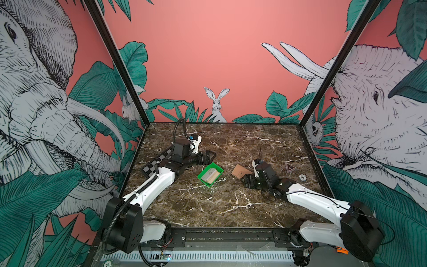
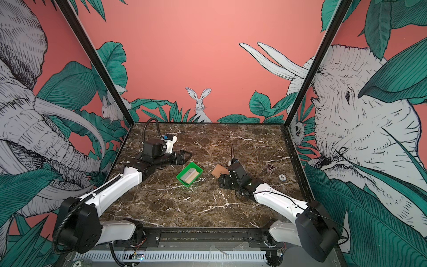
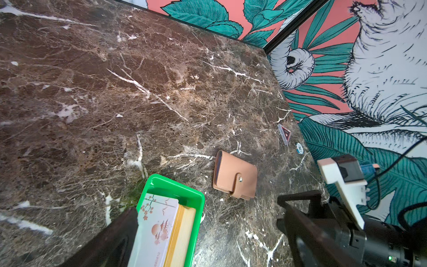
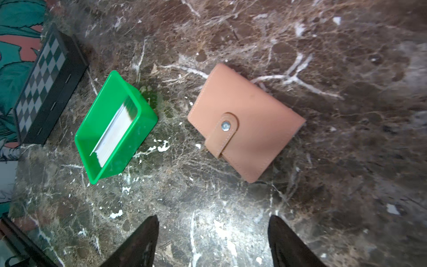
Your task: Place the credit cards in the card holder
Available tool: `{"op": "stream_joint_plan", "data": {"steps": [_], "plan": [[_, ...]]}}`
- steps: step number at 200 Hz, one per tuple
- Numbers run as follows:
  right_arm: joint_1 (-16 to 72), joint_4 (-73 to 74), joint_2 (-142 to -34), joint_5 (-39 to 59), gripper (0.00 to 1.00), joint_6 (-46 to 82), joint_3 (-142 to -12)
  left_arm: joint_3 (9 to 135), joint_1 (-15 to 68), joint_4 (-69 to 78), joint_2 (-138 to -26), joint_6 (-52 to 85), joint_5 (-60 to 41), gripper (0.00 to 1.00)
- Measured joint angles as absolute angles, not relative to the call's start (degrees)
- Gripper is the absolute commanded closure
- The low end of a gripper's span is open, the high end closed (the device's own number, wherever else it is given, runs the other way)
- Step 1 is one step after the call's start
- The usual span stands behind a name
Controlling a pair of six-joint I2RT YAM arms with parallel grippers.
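Right claw [image 4: 213, 240] spread, empty, low over the table [image 4: 346, 69], holder [image 4: 245, 120] at its 12, snapped shut. Left claw [image 3: 208, 231] spread above cards [image 3: 159, 228] stacked in the tray [image 3: 196, 201], likely pick-ready.

We note the left arm stretched high toward mid-table, left gripper [image 1: 210, 155] with jaws spread wide and empty, while the right arm bends inward, right gripper [image 4: 213, 240] angled down, jaws apart, gripping nothing.
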State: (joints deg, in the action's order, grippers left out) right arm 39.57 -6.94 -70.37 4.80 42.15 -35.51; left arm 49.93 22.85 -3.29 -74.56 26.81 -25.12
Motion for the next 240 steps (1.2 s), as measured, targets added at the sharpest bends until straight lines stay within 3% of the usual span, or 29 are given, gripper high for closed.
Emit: {"op": "stream_joint_plan", "data": {"steps": [108, 240], "plan": [[40.34, -5.3, -75.02, 4.91, 0.45, 46.57, -35.2, 49.01, 22.85, -0.67, -74.43, 26.48, -27.4, 0.01], [38.46, 2.48, -87.0, 8.16, 0.53, 48.4, -37.76, 46.92, 23.49, 2.48, -74.41, 28.69, -29.74, 0.01]]}}
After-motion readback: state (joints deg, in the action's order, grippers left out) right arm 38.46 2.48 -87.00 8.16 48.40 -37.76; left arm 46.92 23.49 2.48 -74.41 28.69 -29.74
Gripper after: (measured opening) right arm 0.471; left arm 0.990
